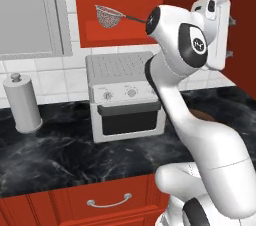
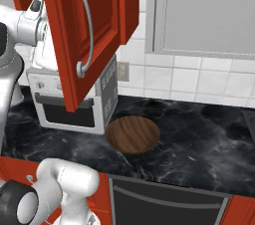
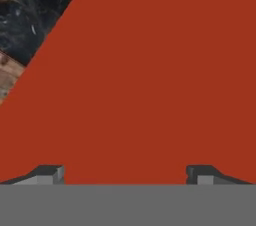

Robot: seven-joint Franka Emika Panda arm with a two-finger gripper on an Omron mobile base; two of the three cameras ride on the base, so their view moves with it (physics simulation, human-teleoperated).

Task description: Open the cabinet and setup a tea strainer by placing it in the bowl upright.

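Reaching for strainer | bright red wall cabinet point(image 2: 102, 15) open | silver wire-mesh tea strainer point(image 1: 109, 16) upper left | tool point(image 3: 125, 175) fingers apart, empty | next: close on handle

A: Where is the tea strainer point(image 1: 108, 16)?
B: Up inside the cabinet point(image 1: 120, 7), above the toaster oven point(image 1: 125, 97). Its handle sticks out to the right.
A: And the cabinet door point(image 2: 82, 25)?
B: It hangs wide open over the surface point(image 2: 199, 139), in front of the toaster oven in the right base view.
A: Where is the bowl point(image 2: 133, 134)?
B: On the surface, just to the right of the toaster oven, below the open door.
A: What stands left of the toaster oven?
B: A paper towel roll, well apart from it, on the same surface.
A: And underneath?
B: A drawer point(image 1: 107, 201) sits below the surface's front edge.
A: The gripper point(image 3: 125, 175)?
B: Its tips are spread apart, facing a flat cabinet panel close up.
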